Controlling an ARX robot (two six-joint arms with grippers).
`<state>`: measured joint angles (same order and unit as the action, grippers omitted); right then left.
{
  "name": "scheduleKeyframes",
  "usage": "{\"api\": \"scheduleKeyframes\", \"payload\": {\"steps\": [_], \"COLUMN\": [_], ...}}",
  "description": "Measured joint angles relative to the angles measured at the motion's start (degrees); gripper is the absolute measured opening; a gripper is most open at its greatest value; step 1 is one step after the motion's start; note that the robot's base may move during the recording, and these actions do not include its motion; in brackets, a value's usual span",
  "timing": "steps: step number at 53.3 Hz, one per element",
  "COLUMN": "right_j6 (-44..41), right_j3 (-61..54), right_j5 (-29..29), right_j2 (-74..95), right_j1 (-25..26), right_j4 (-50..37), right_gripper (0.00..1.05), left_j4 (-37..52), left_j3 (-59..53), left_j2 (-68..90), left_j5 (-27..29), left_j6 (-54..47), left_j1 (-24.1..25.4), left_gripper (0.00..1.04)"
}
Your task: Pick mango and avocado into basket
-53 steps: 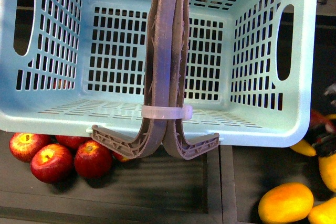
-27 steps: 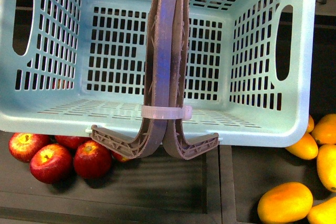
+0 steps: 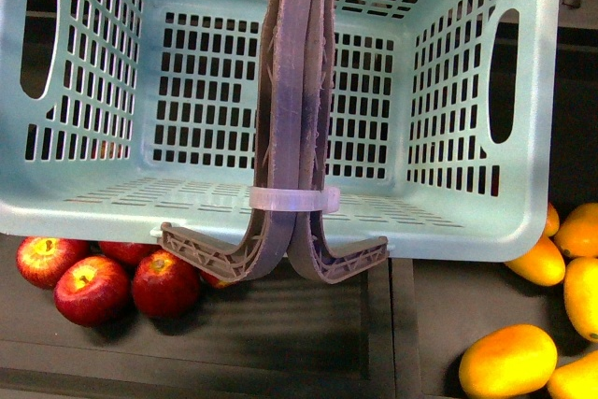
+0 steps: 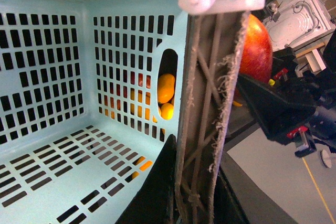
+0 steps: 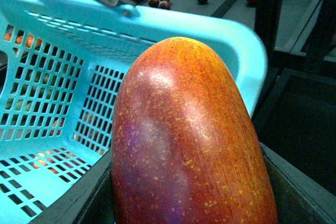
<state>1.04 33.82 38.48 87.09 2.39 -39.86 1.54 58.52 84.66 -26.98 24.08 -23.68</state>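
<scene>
Close view of a light teal basket (image 3: 93, 221) with slotted sides, filling most of the front view. Its two grey-brown handles (image 3: 291, 91) stand together at the centre, bound by a white zip tie (image 3: 293, 199). Below the basket, red apples (image 3: 92, 289) lie to the left and yellow-orange mangoes (image 3: 507, 360) to the right. Neither arm appears here, and only part of the red mango shows, at the top right edge.

The wrist views supply what the front view lacks. In the left wrist view, the left gripper (image 4: 189, 203) shows only as dark fingers (image 4: 155, 192) on either side of the handles; they seem to be pressed against them, though only their edges show. Beyond the basket's rim, the mango (image 4: 256, 51) sits in the black right gripper (image 4: 262, 90).

In the right wrist view, the mango fills the picture, just outside the basket's rim and not inside it. The right gripper is closed round its lower part, its fingers mostly hidden by the fruit. The mango's long axis runs straight out from the wrist. Its rounded orange end points away from the wrist, and its deep red flank faces the basket.
</scene>
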Motion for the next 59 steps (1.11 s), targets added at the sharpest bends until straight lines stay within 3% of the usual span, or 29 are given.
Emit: {"api": "scheduleKeyframes", "payload": {"steps": [14, 31, 34, 42, 59], "right_j6": [2.0, 1.9, 2.2, 2.9, 5.2], "right_j3": [-0.9, -0.9, -0.9, -1.0, -4.4], "right_j5": [-5.1, -10.4, -11.0, -12.5, -16.7], "right_j2": [1.7, 8.5, 8.9, 6.9, -9.0], "right_j1": [-8.0, -13.5, -13.8, -13.0, -3.6], "right_j4": [-2.0, -4.1, -4.7, -6.2, -2.5], "right_gripper": [0.66, 0.66, 0.74, 0.98, 0.97], "left_j4": [0.0, 0.0, 0.0, 0.0, 0.0], "left_j3": [0.0, 0.0, 0.0, 0.0, 0.0], "left_j2": [0.0, 0.0, 0.0, 0.0, 0.2], "left_j5": [0.0, 0.0, 0.0, 0.0, 0.3], "left_j6": [0.0, 0.0, 0.0, 0.0, 0.0], "left_j1": [0.0, 0.0, 0.0, 0.0, 0.0], "left_gripper": [0.13, 0.13, 0.13, 0.13, 0.13]}}
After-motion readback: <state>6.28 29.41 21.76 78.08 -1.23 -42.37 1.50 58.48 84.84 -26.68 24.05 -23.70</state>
